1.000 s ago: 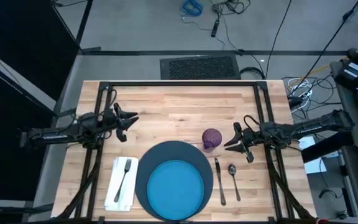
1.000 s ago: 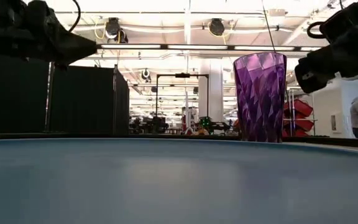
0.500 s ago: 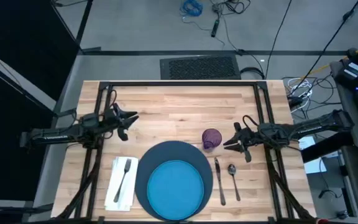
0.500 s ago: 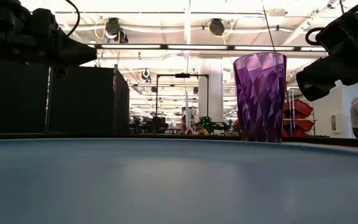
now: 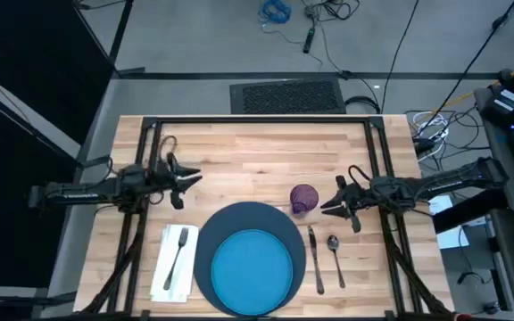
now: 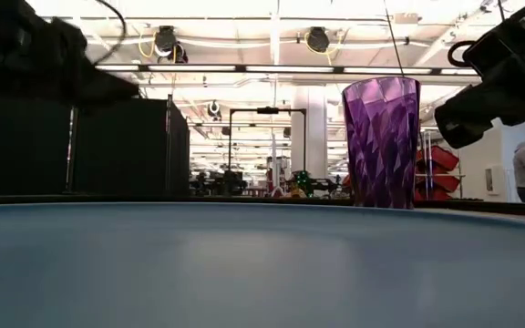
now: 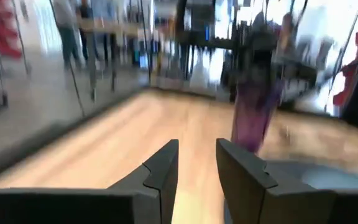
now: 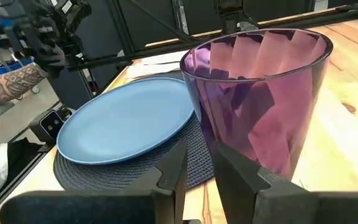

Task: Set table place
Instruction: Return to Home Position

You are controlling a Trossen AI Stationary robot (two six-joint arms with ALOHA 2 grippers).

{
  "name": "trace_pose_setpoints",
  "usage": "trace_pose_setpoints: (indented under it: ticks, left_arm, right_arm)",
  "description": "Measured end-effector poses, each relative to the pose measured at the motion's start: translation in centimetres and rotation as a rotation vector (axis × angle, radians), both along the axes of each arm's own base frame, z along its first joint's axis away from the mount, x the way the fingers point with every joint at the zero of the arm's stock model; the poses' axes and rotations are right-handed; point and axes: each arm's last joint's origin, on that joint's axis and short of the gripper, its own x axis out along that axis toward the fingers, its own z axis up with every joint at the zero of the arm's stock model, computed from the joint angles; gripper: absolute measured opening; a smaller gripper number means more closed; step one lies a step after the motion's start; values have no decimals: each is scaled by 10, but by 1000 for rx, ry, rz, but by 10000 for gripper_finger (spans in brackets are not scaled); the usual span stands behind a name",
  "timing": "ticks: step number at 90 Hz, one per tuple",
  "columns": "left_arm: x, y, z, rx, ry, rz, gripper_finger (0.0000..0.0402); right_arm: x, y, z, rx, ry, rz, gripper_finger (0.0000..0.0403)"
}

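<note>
The purple cup (image 5: 303, 198) stands upright on the table (image 5: 257, 152), just beyond the right rim of the dark navy mat (image 5: 214, 234). The blue plate (image 5: 252, 270) lies on the mat. To its left a fork (image 5: 178, 254) rests on the white napkin (image 5: 163, 272). The knife (image 5: 315, 259) and spoon (image 5: 335, 254) lie to its right. My right gripper (image 5: 325, 208) hovers shut just right of the cup (image 8: 260, 106), clear of it. My left gripper (image 5: 194, 176) hovers shut over the table's left part, and its fingers (image 7: 166, 168) hold nothing.
Black frame rails (image 5: 150, 160) run along the table's left, right and far sides. Bare wood lies between the two grippers, beyond the mat. In the right wrist view a person's forearm (image 8: 8, 81) shows off the table past the plate.
My left gripper has sunk a little and is still moving. My right gripper dipped slightly beside the cup, then held still. The cup and the rest of the setting have stayed where they were.
</note>
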Motion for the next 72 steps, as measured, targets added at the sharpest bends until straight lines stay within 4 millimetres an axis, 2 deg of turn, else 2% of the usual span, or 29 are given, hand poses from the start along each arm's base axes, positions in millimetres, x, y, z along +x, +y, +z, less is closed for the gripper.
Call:
trace_pose_setpoints:
  ticks: [14, 34, 49, 72]
  left_arm:
    - [-2, 0, -10, -67, 93, 7, 93]
    - [-2, 0, -9, -66, 86, 8, 93]
    - [-1, 0, -5, -56, 43, 12, 93]
    - [0, 0, 5, -36, -64, -6, 93]
  right_arm:
    - [-1, -1, -4, -20, 44, -11, 61]
    - [-3, -8, -14, -99, 142, -236, 61]
    - [-4, -6, -16, -90, 168, -173, 61]
    - [0, -5, -3, -183, 11, -140, 61]
